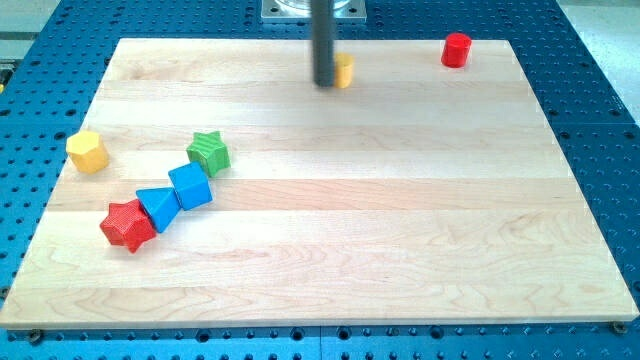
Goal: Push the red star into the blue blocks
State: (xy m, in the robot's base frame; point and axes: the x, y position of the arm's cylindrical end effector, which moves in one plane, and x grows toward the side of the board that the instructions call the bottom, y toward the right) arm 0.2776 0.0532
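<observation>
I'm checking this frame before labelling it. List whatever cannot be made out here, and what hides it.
- Small yellow block at the view's top: my dark rod covers its left part, so its shape is unclear.
- My tip: whether it touches that block cannot be told.
- Rod's upper part and arm: cut off by the top edge.
- Red star block and blue triangular block: touching or a hairline apart, unclear.

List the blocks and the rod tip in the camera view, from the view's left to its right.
Yellow block → red star → blue triangle → blue cube → green star → my tip, touching or overlapping a second yellow block on its right → red cylinder.
</observation>
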